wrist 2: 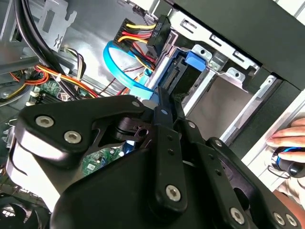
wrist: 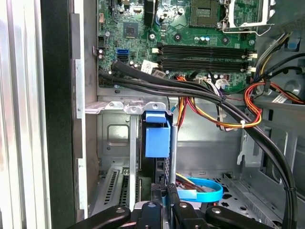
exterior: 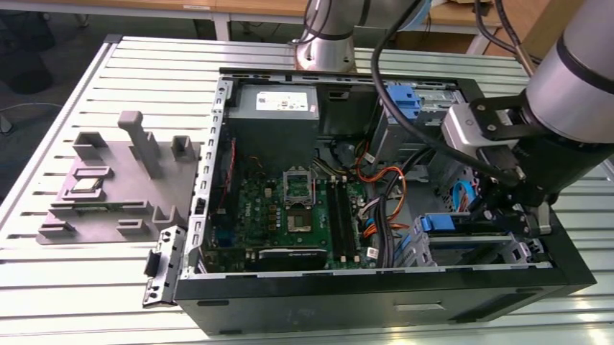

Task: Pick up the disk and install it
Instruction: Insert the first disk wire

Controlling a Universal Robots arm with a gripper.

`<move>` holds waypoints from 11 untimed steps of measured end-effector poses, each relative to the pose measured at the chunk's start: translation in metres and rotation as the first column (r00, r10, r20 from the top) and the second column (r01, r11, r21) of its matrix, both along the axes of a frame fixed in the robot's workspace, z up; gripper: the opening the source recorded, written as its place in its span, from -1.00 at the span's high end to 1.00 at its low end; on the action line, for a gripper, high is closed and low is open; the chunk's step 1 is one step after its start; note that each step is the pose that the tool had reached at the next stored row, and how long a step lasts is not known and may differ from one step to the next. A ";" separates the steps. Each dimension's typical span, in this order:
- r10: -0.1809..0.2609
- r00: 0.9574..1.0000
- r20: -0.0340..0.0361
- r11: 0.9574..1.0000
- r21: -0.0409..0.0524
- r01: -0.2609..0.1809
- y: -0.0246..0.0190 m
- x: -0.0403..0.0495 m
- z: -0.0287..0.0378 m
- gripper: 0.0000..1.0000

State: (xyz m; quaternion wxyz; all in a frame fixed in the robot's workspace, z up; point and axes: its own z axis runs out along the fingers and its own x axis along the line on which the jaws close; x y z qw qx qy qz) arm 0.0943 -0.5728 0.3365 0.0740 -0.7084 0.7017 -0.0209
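Gripper point(wrist: 164, 202) is reaching into the case point(exterior: 384, 302), jaws pressed thin on the disk's point(wrist: 157, 143) rear edge | disk is standing edge-on in the bay point(wrist: 121, 107) beside the motherboard point(wrist: 200, 47), steadied for seating

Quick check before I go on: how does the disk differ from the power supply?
The disk carries a blue frame; the power supply is a bare grey box with a white label. The disk looks smaller than the power supply. The disk sits in the bay at the gripper; the power supply sits across the case. Both are inside the case.
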 end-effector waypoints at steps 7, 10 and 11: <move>0.000 1.000 0.005 1.000 0.000 0.000 0.0000 -0.0025 -0.0016 0.68; 0.000 1.000 0.007 1.000 0.000 0.000 0.0000 -0.0033 -0.0023 0.68; 0.000 1.000 0.008 1.000 0.000 0.000 0.0000 -0.0034 -0.0027 0.68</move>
